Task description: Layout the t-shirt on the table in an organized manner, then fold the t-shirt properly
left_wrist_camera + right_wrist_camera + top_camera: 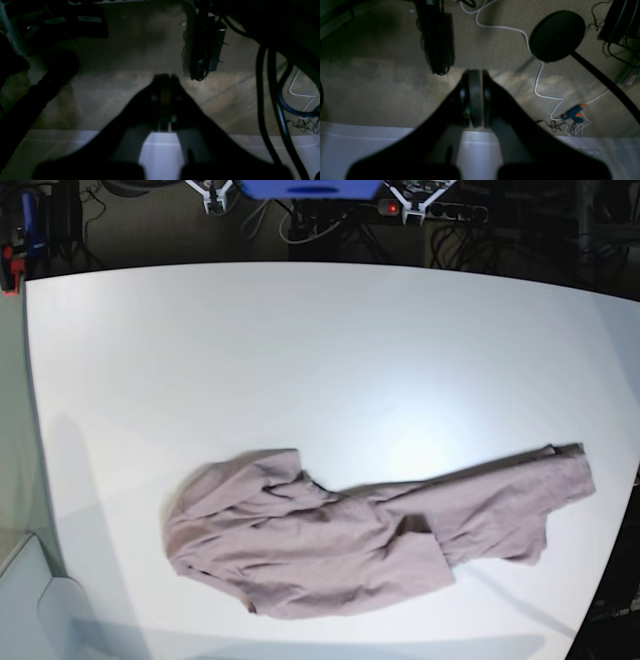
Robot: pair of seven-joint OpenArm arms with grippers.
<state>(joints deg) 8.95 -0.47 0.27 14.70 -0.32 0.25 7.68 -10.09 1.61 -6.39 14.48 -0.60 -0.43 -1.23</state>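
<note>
T-shirt (330, 535): lying crumpled on the table (300, 350), toward its near edge; nothing is touching or holding it.
Lie of the cloth: bunched and twisted, with a thicker gathered mass at the base view's left and a long flatter panel trailing to the right, its tip reaching almost to the table's right edge. Neck and sleeves cannot be told apart.
Reason for placement: judged to be lying as dropped, awaiting the spreading step; no fold is in place, so the layout is not yet begun.
Left gripper (165, 77): jaws are pressing together, clenched on nothing.
Left arm pose: parked off the table, the wrist camera looking down past a white table edge to the carpeted floor (130, 82); the t-shirt is out of its view.
Right gripper (475, 73): jaws are likewise clenched together, with nothing between them.
Right arm pose: parked off the table too, hanging over the carpet with a white cable (537, 80), a black round stand base (557, 35) and a blue glue gun (573, 112) below.
Arms in base view: neither is showing over the table.
Next need, as judged: both arms reaching in, jaws opening, to take opposite ends of the t-shirt.
</note>
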